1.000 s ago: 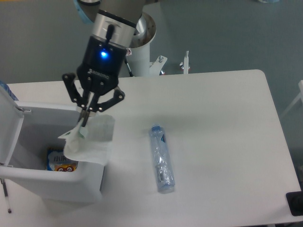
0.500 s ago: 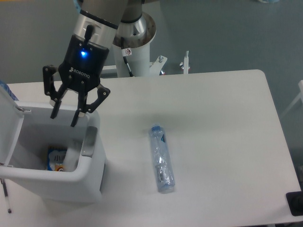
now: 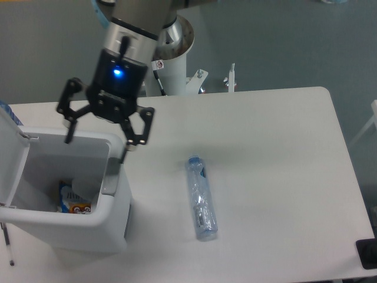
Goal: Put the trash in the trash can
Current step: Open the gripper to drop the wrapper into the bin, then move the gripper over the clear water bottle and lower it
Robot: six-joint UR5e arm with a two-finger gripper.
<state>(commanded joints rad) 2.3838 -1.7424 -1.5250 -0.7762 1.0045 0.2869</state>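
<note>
From the fixed camera, a white surface (image 3: 265, 147) fills most of the frame. At the upper left, the robot arm's black tool (image 3: 97, 140) hangs above the rear rim of the trash can (image 3: 115, 209), its two fingers spread wide apart and grasping nothing; a blue light glows on its body. The trash can, a white rectangular bin, sits at the lower left with its lid (image 3: 13, 159) swung up on the left side and a grey latch panel (image 3: 112, 177) on its right rim. Inside it lies a whitish plastic bag (image 3: 82, 190), partly covering a blue-and-orange snack packet (image 3: 75, 206). A clear water bottle (image 3: 201, 198) lies on its side on the surface near the frame's centre, well apart from the bin.
</note>
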